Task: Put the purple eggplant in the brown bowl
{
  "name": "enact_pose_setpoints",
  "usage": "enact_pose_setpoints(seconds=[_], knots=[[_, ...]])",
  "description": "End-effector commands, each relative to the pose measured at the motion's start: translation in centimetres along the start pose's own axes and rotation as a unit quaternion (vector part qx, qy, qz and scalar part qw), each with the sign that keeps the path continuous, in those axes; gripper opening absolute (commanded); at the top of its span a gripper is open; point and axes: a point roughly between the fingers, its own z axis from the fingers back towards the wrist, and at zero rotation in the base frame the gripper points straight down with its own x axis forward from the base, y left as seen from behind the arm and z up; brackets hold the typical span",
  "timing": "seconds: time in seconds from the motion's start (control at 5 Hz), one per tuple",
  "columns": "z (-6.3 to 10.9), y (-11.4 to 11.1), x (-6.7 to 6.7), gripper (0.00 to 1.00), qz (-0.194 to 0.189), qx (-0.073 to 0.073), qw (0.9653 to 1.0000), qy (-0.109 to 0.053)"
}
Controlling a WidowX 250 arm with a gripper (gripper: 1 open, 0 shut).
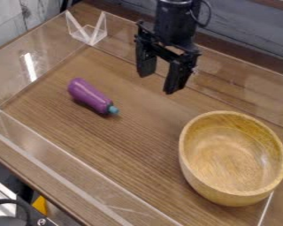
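The purple eggplant (pixel 91 96) lies on the wooden tabletop (pixel 120 150) toward its left edge, well apart from the brown bowl (pixel 233 156). The gripper (pixel 163 74), jaws spread and empty, hangs above. Likely light, glossy and slippery; best pinched across its fat middle.

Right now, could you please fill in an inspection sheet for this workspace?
Surface: wood-grain table enclosed by clear acrylic walls.
Job's things: purple eggplant lying on the table, left of centre; brown bowl at right, empty.
Clutter: nothing seen.
Grippers: gripper open, pointing down, above the table, holding nothing, apart from the eggplant.
Cables: dark cabling at the bottom-left corner, outside the walls.
Surroundings: pale wall behind; little else visible.
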Motion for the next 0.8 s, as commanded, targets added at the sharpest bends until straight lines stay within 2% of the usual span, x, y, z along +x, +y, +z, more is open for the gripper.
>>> enact_pose_setpoints(seconds=[0.0,0.2,0.6], knots=[[0.5,0.5,-0.1,1.00,-0.025,0.008,0.9996,-0.012],[0.2,1.1,-0.5,1.00,-0.073,0.015,0.9972,-0.008],[-0.4,2.2,-1.0,1.00,-0.157,0.030,0.9872,0.000]])
